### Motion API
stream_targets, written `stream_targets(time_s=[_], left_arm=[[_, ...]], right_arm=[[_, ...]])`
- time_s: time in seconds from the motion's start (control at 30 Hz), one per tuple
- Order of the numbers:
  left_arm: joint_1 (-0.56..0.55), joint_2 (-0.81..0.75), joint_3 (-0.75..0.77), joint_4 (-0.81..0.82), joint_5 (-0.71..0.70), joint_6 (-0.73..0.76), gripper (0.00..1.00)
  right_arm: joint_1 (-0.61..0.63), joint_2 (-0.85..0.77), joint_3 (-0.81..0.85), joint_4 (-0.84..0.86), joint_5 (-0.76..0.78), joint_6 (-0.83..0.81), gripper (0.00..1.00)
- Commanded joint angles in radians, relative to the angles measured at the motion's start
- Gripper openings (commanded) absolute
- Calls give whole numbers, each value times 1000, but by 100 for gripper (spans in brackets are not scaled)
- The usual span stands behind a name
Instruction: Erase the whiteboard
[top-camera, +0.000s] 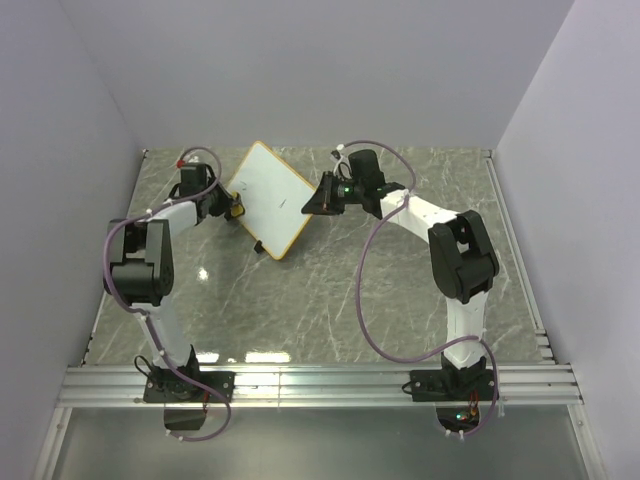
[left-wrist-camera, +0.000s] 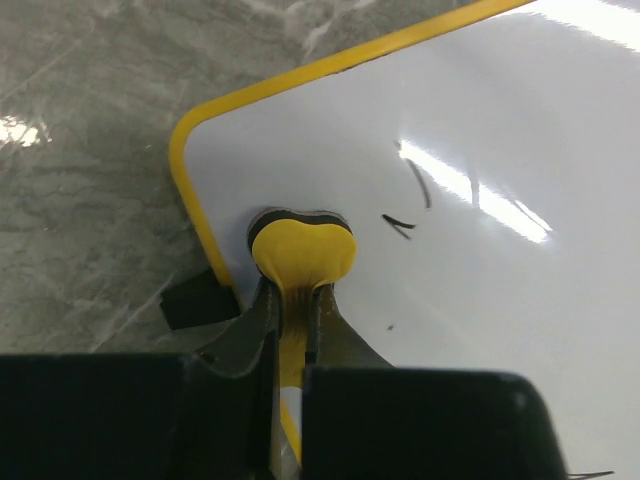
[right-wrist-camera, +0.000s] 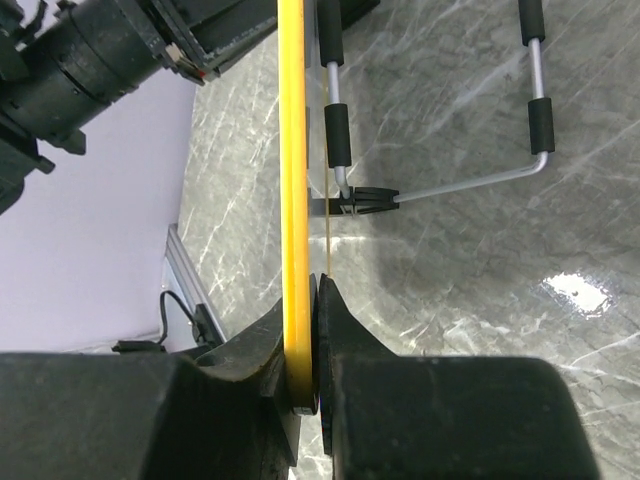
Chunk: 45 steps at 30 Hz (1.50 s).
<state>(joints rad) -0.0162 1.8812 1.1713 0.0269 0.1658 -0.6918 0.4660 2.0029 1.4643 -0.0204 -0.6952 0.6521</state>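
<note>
The whiteboard (top-camera: 268, 198), white with a yellow rim, stands tilted at the back middle of the table. A few small dark marks (left-wrist-camera: 412, 195) show on its face. My left gripper (top-camera: 233, 209) is shut on a small yellow eraser (left-wrist-camera: 302, 250), which presses against the board near its corner (left-wrist-camera: 195, 140). My right gripper (top-camera: 322, 195) is shut on the board's right edge; in the right wrist view the yellow rim (right-wrist-camera: 292, 150) runs edge-on between the fingers (right-wrist-camera: 340, 330).
The board's wire stand (right-wrist-camera: 470, 180) with black foam sleeves shows behind it on the grey marble table (top-camera: 330, 290). A black foot (left-wrist-camera: 195, 300) sits under the board's corner. White walls enclose the table on three sides.
</note>
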Motion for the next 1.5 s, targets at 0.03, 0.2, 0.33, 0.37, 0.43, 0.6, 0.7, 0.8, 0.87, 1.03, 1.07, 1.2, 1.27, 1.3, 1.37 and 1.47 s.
stream_targets(time_s=[0.03, 0.2, 0.33, 0.37, 0.43, 0.6, 0.7, 0.8, 0.87, 1.03, 1.07, 1.2, 1.27, 1.3, 1.37, 1.47], left_arm=[[-53, 6, 80, 2, 35, -11, 0], [-116, 4, 122, 13, 2, -60, 0], [-123, 47, 172, -11, -32, -63, 0], [-117, 56, 185, -22, -37, -55, 0], [-82, 90, 202, -21, -25, -55, 0], [5, 151, 217, -19, -6, -35, 0], [48, 196, 240, -24, 0, -9, 0], [56, 223, 263, -24, 26, 5, 0], [48, 226, 275, -24, 53, 6, 0], [-13, 194, 309, -21, 83, 31, 0], [-22, 193, 330, -22, 87, 35, 0], [-80, 202, 413, -67, 93, 64, 0], [-93, 213, 467, -97, 100, 69, 0], [-105, 219, 478, -100, 104, 69, 0], [-120, 220, 493, -111, 97, 66, 0], [-137, 210, 469, -101, 81, 55, 0]], right_arm=[[13, 45, 42, -93, -66, 34, 0], [29, 73, 77, -118, -76, 27, 0], [39, 86, 111, -148, -84, 9, 0], [40, 85, 113, -157, -84, 6, 0], [42, 80, 107, -165, -84, -2, 0], [42, 63, 88, -196, -86, -29, 0], [40, 53, 80, -208, -86, -45, 0], [40, 54, 79, -214, -87, -49, 0], [40, 59, 83, -219, -87, -51, 0], [40, 66, 94, -213, -90, -45, 0], [40, 68, 94, -211, -90, -45, 0], [42, 68, 88, -204, -90, -39, 0], [42, 69, 87, -202, -87, -39, 0], [43, 68, 84, -200, -86, -39, 0], [46, 69, 85, -202, -84, -39, 0], [49, 76, 96, -208, -83, -43, 0]])
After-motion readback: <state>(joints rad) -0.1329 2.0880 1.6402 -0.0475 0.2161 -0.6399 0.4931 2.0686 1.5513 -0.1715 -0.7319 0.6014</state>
